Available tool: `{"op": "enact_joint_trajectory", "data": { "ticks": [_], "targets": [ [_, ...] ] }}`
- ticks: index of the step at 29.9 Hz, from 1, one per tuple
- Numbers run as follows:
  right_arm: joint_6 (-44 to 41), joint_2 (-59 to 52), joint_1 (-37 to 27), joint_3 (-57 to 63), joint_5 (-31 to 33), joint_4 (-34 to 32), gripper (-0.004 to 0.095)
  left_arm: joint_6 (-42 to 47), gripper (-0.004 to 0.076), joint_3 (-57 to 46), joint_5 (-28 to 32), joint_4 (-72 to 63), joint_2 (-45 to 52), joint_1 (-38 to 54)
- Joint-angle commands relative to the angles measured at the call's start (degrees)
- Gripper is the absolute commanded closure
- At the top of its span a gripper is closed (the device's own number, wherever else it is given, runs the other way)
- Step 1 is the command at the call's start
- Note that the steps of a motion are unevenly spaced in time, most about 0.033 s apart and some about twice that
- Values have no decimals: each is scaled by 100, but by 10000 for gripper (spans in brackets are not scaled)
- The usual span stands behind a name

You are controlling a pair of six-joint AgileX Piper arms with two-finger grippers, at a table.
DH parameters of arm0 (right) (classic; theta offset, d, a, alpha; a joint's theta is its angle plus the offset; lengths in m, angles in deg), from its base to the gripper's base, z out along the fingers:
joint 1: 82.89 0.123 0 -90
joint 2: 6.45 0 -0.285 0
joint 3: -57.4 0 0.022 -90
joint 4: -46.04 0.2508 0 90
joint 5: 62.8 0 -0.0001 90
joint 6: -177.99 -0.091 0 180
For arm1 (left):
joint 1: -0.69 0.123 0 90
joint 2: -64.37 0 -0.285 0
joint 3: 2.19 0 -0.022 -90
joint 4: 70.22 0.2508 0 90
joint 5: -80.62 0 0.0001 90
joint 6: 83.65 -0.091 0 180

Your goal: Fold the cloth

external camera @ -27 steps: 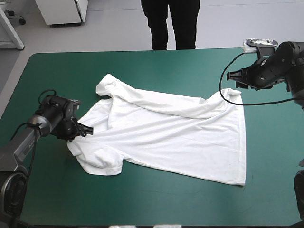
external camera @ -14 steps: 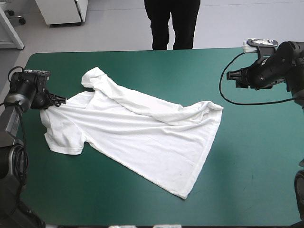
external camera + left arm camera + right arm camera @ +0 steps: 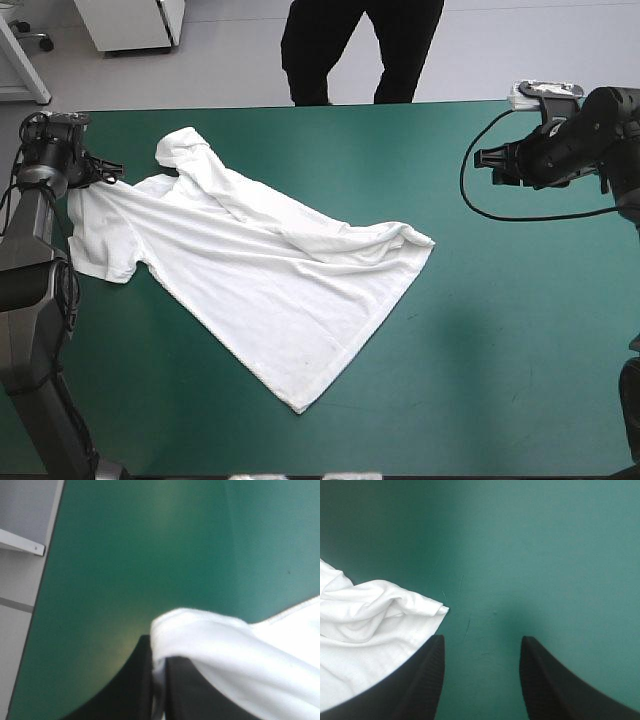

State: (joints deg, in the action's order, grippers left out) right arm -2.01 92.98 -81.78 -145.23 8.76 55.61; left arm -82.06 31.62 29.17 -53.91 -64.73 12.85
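Dragging T-shirt [image 3: 260,270] farther left, left hand [image 3: 116,174] (clamped on it)

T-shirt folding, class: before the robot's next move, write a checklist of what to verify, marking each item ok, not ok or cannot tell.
1. Left gripper shut on the T-shirt: ok, cloth sits between its fingers.
2. Right gripper open and empty: ok.
3. Right gripper clear of the T-shirt: ok, it hangs over bare table.
4. T-shirt lying flat: not ok, ridges run along its far side and one corner is bunched.
5. T-shirt wholly on the table: ok.
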Motion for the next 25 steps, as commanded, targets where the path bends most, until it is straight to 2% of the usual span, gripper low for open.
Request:
{"op": "enact_joint_trajectory", "data": {
  "ticks": [1,4,6,9,10,12,14,16,20,25],
  "targets": [
    [0,-275,3,-148,-114,135,469,199,733,484,572,115,259,108],
    [0,-275,3,-148,-142,146,469,132,729,526,770,107,246,122],
    [0,-275,3,-148,-156,146,469,4,685,526,805,68,235,122],
    [0,-275,3,-148,-156,173,472,-159,504,526,669,-269,235,122],
    [0,-275,3,-148,-156,202,481,-159,416,526,487,-405,235,109],
    [0,-275,3,-148,-143,243,497,-159,242,526,-29,-591,272,110],
    [0,-275,3,-148,-132,254,508,-159,134,547,-673,-809,344,110],
    [31,-275,3,-148,-133,254,508,-255,120,547,-1204,-954,445,110],
    [94,-275,3,-148,-86,254,508,-466,151,547,-2121,-1314,830,110],
    [94,-275,3,-148,-32,254,508,-491,190,222,-2242,-2261,1666,72]
  ]
}}
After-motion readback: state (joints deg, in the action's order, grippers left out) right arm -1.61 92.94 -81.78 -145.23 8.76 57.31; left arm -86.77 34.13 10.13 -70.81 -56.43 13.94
